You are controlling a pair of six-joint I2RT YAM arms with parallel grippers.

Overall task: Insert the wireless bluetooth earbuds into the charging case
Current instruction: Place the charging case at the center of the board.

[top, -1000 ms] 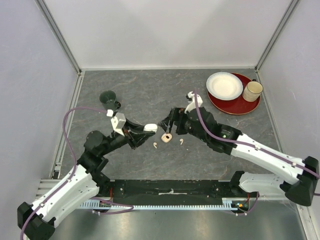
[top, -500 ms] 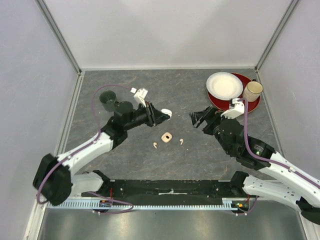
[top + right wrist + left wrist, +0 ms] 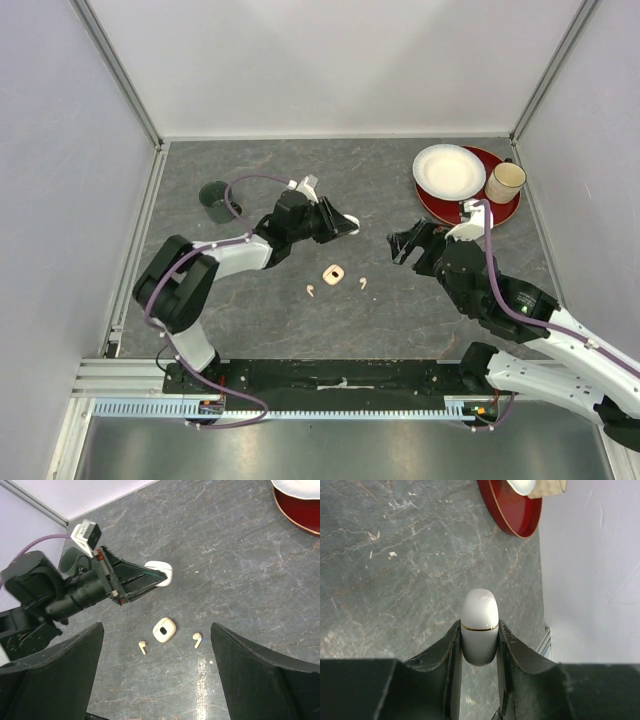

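Note:
My left gripper (image 3: 340,222) (image 3: 479,628) is shut on a white oval charging case (image 3: 479,615) (image 3: 161,571) with a gold seam, and holds it above the table left of centre. On the table below lie a beige case (image 3: 334,273) (image 3: 164,629) with a dark opening and two pale earbuds, one at its left (image 3: 313,290) (image 3: 143,646) and one at its right (image 3: 363,283) (image 3: 197,639). My right gripper (image 3: 400,243) (image 3: 157,675) hangs wide open to the right of them, above the table, with nothing between its fingers.
A red tray (image 3: 495,213) (image 3: 512,515) at the back right carries a white plate (image 3: 448,170) and a beige mug (image 3: 505,181). A dark green cup (image 3: 215,195) stands at the back left. Grey walls close in three sides.
My left arm has come down and stretched toward the middle, carrying the white case back and rightward. My right gripper has drawn back to the right, away from the beige case. The earbuds have not moved.

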